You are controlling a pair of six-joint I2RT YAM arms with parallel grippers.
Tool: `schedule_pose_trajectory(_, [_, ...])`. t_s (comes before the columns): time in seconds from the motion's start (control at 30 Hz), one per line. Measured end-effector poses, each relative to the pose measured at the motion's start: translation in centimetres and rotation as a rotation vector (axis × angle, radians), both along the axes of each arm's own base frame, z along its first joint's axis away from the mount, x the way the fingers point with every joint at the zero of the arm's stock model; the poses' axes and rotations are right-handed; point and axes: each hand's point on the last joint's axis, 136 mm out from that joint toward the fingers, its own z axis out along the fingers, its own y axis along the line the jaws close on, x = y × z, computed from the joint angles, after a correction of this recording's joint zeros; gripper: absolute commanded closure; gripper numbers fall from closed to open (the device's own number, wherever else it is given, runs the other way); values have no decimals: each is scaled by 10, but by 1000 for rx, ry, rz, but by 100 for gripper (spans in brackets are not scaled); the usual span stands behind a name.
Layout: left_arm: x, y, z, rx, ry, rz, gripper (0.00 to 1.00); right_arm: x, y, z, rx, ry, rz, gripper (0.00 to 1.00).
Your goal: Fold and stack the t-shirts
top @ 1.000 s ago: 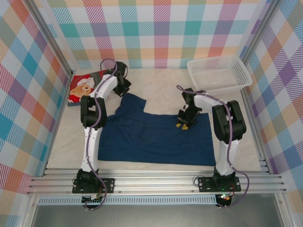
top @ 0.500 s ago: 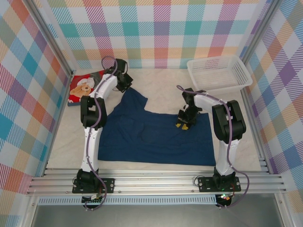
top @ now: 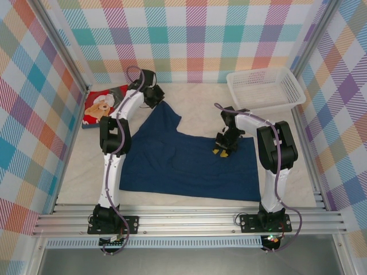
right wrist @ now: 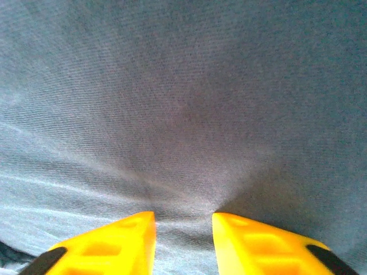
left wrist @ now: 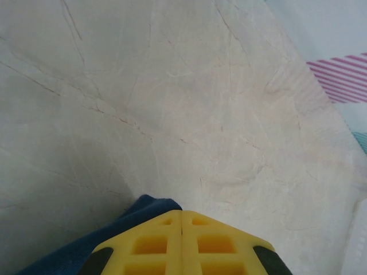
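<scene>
One dark navy cloth t-shirt (top: 189, 166), pinched by the left gripper (left wrist: 182, 213), right gripper (right wrist: 183, 220) slightly spread on it; one red cloth teddy-bear t-shirt (top: 102, 106)

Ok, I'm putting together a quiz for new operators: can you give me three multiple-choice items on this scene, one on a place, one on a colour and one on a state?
1. Where does the white basket stand? A far right; B far left; C near middle.
2. What colour is the spread t-shirt? A red; B white; C navy.
3. How is the left gripper? A wide open; B shut on the spread t-shirt's corner; C shut on nothing.
Key: A, it sits at the back on the right side; C, dark blue cloth lies across the middle; B, in the left wrist view its fingers meet with blue cloth pinched under them.
</scene>
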Motion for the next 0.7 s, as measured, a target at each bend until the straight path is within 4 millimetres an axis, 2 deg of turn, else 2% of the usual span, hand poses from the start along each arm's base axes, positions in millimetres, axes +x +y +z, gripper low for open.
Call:
schedule_pose_trajectory(0.07, [0, -4, -5, 0, 9, -18, 68, 3, 0, 2, -2, -15, -8, 58])
schedule_pose_trajectory(0.17, [0, -7, -13, 5, 31, -33, 40, 10, -6, 8, -23, -67, -20, 56])
schedule_pose_trajectory(0.27, [-6, -2, -16, 32, 45, -29, 39, 15, -24, 25, -35, -142, -78, 57])
schedule_pose_trajectory(0.37, [-13, 4, -10, 44, 57, -11, 42, 26, -60, 52, -34, -243, -204, 57])
schedule_pose_trajectory(0.47, [-12, 14, 4, 45, 50, 19, 48, 37, -99, 67, -46, -302, -332, 59])
schedule_pose_trajectory(0.6, [-13, 28, 17, 59, 68, 51, 51, 47, -143, 62, -85, -304, -461, 60])
schedule_pose_trajectory(0.7, [-10, 39, 20, 71, 66, 74, 48, 49, -158, 55, -105, -292, -502, 60])
